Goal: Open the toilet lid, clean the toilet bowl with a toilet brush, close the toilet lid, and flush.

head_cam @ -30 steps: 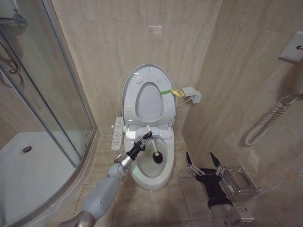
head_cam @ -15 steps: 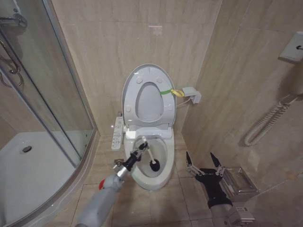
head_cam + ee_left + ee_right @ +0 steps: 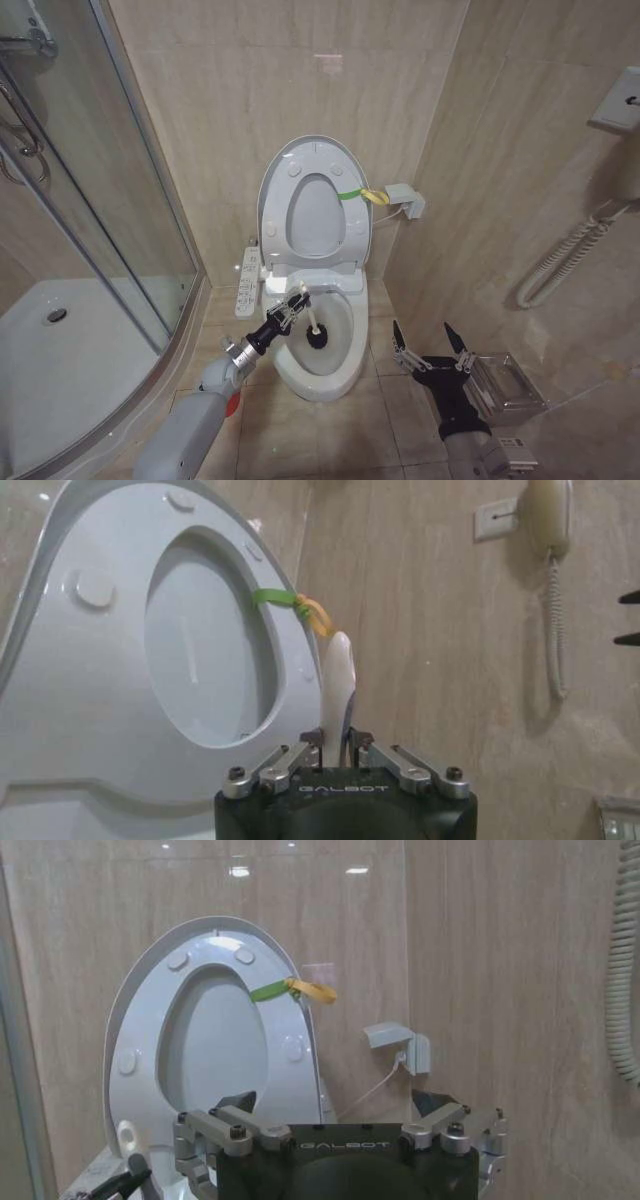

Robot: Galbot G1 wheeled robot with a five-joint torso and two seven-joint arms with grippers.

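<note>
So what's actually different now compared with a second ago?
The left end effector, shut on the brush throughout, swept it inside the bowl: the head went toward the front, then back up toward the rear. The left arm pulled back toward the robot's left. The lid stays up, and the right end effector stays open beside the toilet.

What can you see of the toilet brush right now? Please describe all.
The toilet brush has a slim white handle, plastic by its look, and a dark round bristle head. It slants down into the toilet bowl, head low inside. The left gripper is shut on the handle near its upper end.
</note>
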